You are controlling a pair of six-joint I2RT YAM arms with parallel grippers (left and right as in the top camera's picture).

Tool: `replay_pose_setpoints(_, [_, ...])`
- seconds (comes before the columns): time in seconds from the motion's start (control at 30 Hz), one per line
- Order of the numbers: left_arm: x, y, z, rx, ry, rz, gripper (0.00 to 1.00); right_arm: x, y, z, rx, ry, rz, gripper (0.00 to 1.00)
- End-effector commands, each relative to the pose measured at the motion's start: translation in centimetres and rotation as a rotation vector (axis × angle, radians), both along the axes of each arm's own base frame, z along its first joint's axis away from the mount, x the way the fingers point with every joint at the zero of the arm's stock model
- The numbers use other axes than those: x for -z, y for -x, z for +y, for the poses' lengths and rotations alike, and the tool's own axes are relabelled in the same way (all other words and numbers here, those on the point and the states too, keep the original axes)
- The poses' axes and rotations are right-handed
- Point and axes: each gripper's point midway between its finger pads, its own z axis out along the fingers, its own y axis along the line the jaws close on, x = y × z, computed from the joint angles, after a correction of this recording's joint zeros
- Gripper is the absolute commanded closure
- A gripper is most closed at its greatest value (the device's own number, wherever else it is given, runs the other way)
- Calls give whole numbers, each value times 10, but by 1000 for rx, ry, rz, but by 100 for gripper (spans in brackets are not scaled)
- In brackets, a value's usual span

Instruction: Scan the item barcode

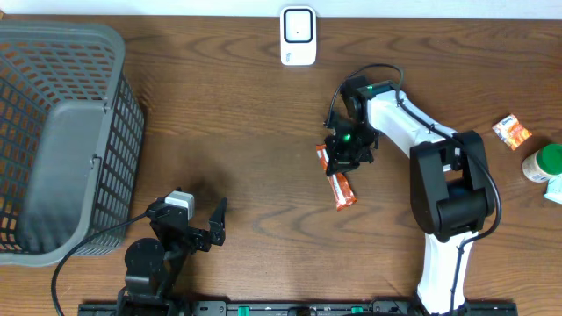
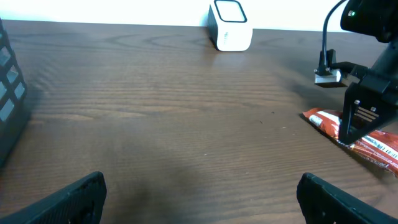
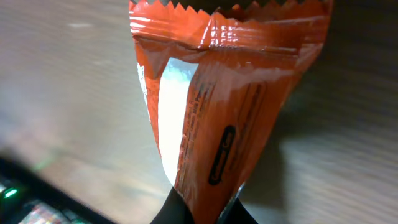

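Orange wrapper foil fills the right wrist view, where a snack packet [image 3: 217, 93] is pinched near its middle between the dark fingertips of the right hand [image 3: 202, 211], which is closed upon it. A crimped, saw-toothed seam is seen at the packet's far end, and a white panel runs down its back. Dark print inside an oval outline is carried on the foil, but it cannot be read. From the left wrist view the packet is seen low on the bench [image 1: 219, 114], right of centre, with a pale printed band that is likewise illegible.

Dark brown wood grain is shown across the whole bench, and a strip of pale wall is seen beyond its far edge. The left hand [image 1: 198, 217] is held wide apart and empty at the near edge. A grey mesh basket [image 1: 123, 105] is placed at the far left, a white scanner [image 1: 298, 35] at the far middle, and a small orange packet [image 1: 511, 132] and a green-lidded jar [image 1: 543, 162] at the right edge.
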Motion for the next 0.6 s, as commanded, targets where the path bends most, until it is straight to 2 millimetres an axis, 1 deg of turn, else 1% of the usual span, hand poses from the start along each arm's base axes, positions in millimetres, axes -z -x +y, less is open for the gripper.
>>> replay_pose_setpoints(0.0, [12, 2, -1, 5, 3, 36, 2, -74, -12, 28, -29, -202, -163, 98])
replay_pose_setpoints(0.1, [12, 2, -1, 6, 3, 36, 2, -112, -17, 30, -44, -242, -282, 98])
replay_pose_setpoints(0.23, [12, 2, -1, 6, 3, 36, 2, -151, -25, 35, -80, -293, -445, 98])
replay_pose_setpoints(0.33, [12, 2, -1, 6, 3, 36, 2, -177, -26, 43, -100, -346, -530, 99])
replay_pose_setpoints(0.43, [12, 2, -1, 6, 3, 36, 2, -189, -22, 51, -123, -376, -559, 98])
replay_pose_setpoints(0.57, [12, 2, -1, 6, 3, 36, 2, -191, -19, 57, -157, -386, -581, 98])
